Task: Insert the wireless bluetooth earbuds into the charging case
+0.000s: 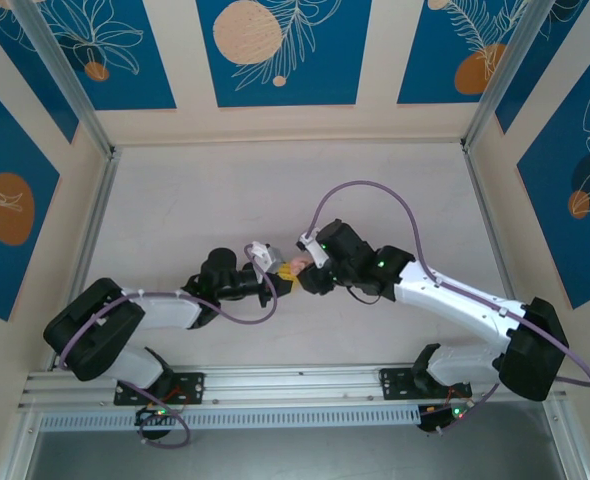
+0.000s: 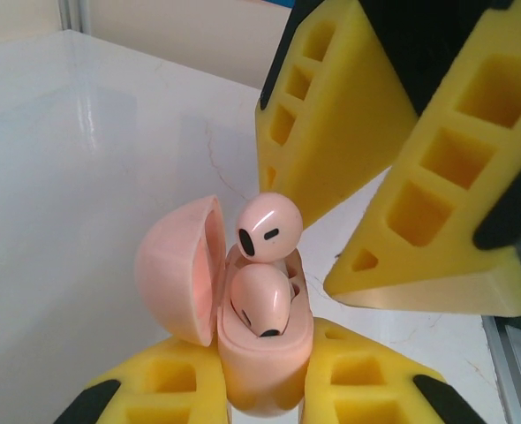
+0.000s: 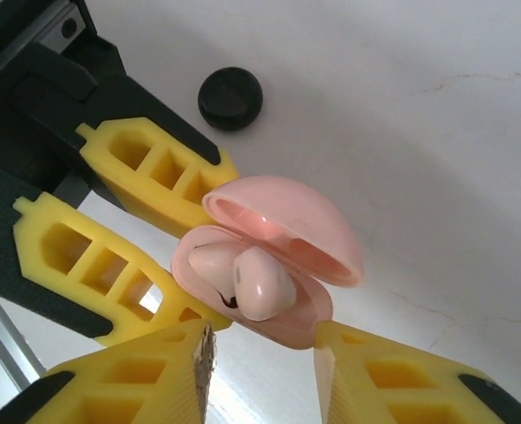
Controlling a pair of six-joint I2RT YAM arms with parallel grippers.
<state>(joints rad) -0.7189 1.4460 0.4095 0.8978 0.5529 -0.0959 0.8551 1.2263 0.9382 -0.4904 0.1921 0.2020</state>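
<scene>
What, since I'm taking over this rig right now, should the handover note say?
Left tool: shut on the pink charging case, lid open.
Right tool: open, close to the case, holding nothing.
Done: one pink earbud is seated.
The second pink earbud sits high in the case, not pushed home.
To do: press it in and close the lid.
A closed black case lies on the table.

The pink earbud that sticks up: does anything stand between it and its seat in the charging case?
Nothing visible does. The raised earbud already stands in the open pink case, beside the seated earbud; the lid is swung aside, and the right hand hangs open close by.
</scene>
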